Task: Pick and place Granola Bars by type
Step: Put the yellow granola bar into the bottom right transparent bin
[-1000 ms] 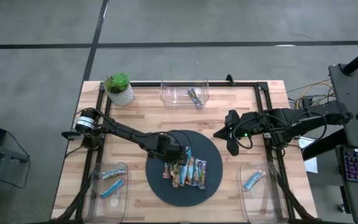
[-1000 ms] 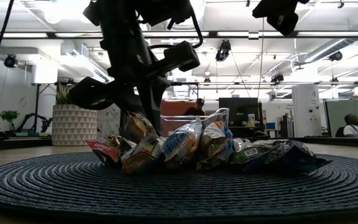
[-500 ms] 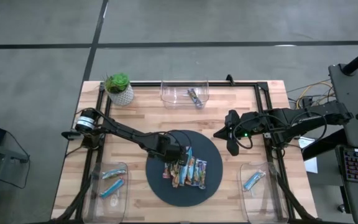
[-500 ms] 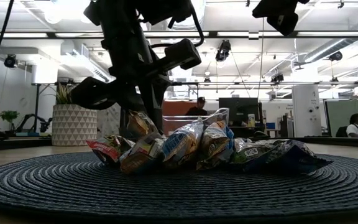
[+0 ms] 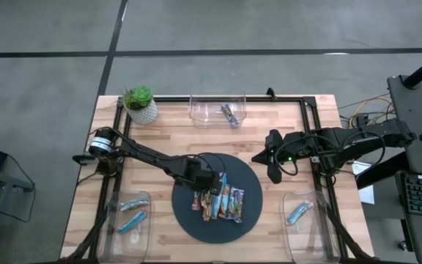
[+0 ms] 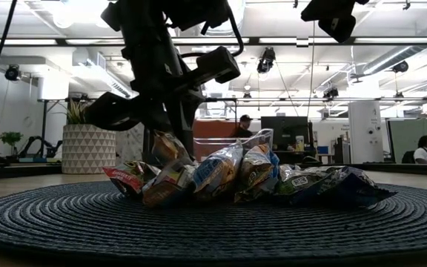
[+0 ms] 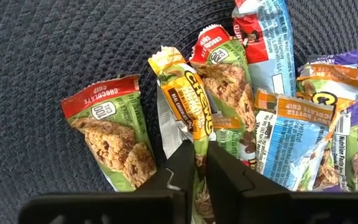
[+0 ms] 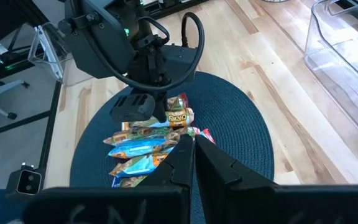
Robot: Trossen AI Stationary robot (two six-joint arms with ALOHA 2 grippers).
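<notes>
left gripper (image 7: 201, 163): down on the pile near the middle of the round mat (image 5: 189, 224). Fingers pinched nearly together on the middle of the yellow-orange bar (image 7: 188, 102); wrapper sits between the tips, so you look to have it clamped.

right gripper (image 8: 193, 155): parked in the air off the mat's far side from the left arm, well clear of the pile. Fingers closed, nothing in them.

granola bars (image 5: 218, 202): heaped just ahead of the left fingers, overlapping and touching. Beside the pinched bar, a green-and-red chocolate chip bar (image 7: 110, 140) on one flank, another green-red one (image 7: 225, 74) on the other, blue wrappers (image 7: 284, 143) further out.

bins: one bar already in the far bin (image 5: 218, 110), blue bars in the left bin (image 5: 130, 216) and right bin (image 5: 299, 213).

handling: expect light, flat, crinkly foil. Slippery, soft enough to fold under squeeze; contents likely crumble if crushed.

grip point: you're on the bar's middle. Fine for a light bar.

risk: neighbours overlap it, so lifting may drag one along. Go up slow.
</notes>
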